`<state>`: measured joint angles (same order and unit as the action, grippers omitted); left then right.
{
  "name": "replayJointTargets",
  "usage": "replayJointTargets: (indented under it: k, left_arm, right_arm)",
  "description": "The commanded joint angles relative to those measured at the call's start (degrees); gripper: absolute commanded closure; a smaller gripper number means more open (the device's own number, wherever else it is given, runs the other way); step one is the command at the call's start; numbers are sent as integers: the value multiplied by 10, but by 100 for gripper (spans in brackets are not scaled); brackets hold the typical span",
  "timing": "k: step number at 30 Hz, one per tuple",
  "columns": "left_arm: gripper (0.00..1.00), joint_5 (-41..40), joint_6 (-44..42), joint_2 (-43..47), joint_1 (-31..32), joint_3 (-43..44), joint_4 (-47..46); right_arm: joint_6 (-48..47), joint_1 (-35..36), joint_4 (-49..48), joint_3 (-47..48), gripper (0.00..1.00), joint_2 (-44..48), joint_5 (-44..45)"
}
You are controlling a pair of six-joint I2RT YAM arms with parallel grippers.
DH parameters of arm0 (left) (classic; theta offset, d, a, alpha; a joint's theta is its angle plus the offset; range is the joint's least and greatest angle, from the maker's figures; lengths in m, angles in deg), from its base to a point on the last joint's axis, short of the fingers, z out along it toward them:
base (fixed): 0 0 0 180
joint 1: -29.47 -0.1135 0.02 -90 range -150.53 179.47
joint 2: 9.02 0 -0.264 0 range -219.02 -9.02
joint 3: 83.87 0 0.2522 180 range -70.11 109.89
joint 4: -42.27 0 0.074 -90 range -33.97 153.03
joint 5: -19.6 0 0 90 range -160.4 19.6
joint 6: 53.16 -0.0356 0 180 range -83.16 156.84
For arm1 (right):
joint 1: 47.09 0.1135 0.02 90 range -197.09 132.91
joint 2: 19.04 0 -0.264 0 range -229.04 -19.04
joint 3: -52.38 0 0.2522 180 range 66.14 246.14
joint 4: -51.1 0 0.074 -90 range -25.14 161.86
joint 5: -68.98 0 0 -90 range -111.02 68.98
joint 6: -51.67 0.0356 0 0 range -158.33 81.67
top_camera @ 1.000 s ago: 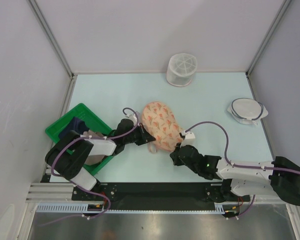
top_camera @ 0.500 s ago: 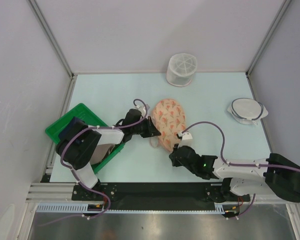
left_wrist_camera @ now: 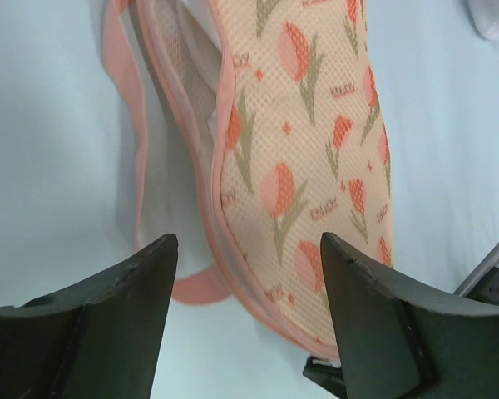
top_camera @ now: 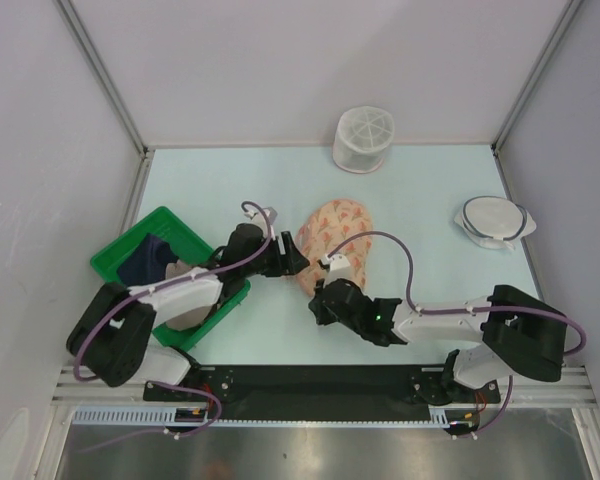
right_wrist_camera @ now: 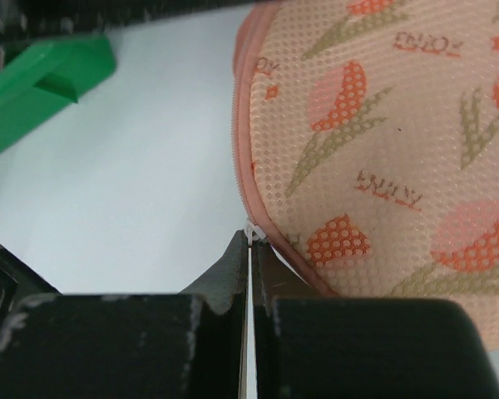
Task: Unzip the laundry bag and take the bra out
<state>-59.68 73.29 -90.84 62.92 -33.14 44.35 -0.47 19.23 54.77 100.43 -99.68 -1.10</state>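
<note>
The laundry bag (top_camera: 338, 238), peach with orange-red tulip print and pink zip edging, lies in the middle of the table. My left gripper (top_camera: 299, 258) stands open just left of it; in the left wrist view the left gripper (left_wrist_camera: 248, 253) has its black fingers (left_wrist_camera: 141, 291) spread either side of the bag's (left_wrist_camera: 316, 150) near end, touching nothing. The zip gapes along the bag's left edge, and pale mesh shows inside (left_wrist_camera: 187, 91). The bra is hidden. My right gripper (right_wrist_camera: 251, 241) is shut on the small white zip pull (right_wrist_camera: 253, 234) at the bag's (right_wrist_camera: 382, 141) pink edge.
A green tray (top_camera: 165, 215) at the left holds a dark navy cloth (top_camera: 145, 262) and a tan cloth (top_camera: 185, 300). A white mesh cylinder (top_camera: 364, 138) stands at the back. A flat white mesh disc (top_camera: 493, 220) lies at the right. A pink loop strap (left_wrist_camera: 133, 166) trails off the bag's left side.
My left gripper has let go of the bag's edge and opened, drawing back a little to the left. My right gripper has slid left along the bag's near edge with the zip pull.
</note>
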Motion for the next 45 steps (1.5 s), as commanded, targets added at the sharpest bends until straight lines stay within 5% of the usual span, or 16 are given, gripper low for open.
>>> replayJointTargets:
  k: [1, 14, 30, 45]
  left_arm:
    - [26, -27, -2, 69, -2, -53, 23]
    - [34, -28, 71, 129, 34, -124, -22]
    - [100, -31, 90, 105, 34, -117, -53]
    - [100, -25, 80, 90, 6, -102, -55]
  right_arm:
    - [-34, 2, -53, 42, 100, -33, -15]
    - [-44, 0, -71, 78, 100, -80, -51]
    - [-43, 0, -65, 74, 100, -75, -46]
    - [-32, -3, -55, 50, 100, -46, -33]
